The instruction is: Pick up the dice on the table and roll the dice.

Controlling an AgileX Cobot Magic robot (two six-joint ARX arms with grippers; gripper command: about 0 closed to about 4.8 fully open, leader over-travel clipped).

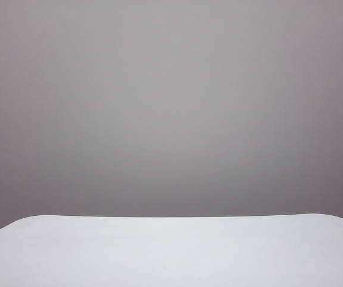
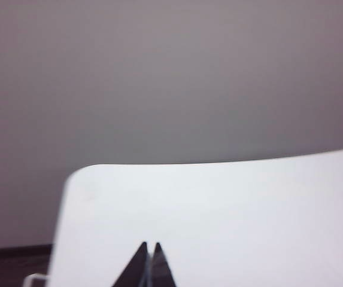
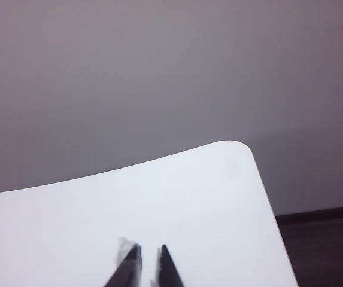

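Nearest the lens, the left pincer (image 2: 149,246) and right pincer (image 3: 148,248) both sit together and empty over the bare white bench (image 1: 171,251), with no dice in view, so find it at twelve o'clock before reaching.

One white table (image 1: 171,251), two black grippers: left gripper (image 2: 149,246), right gripper (image 3: 149,248).

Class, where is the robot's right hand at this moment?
The right hand shows only in the right wrist view, fingertips nearly together and holding nothing, above the white table near its rounded corner; the exterior view misses it.
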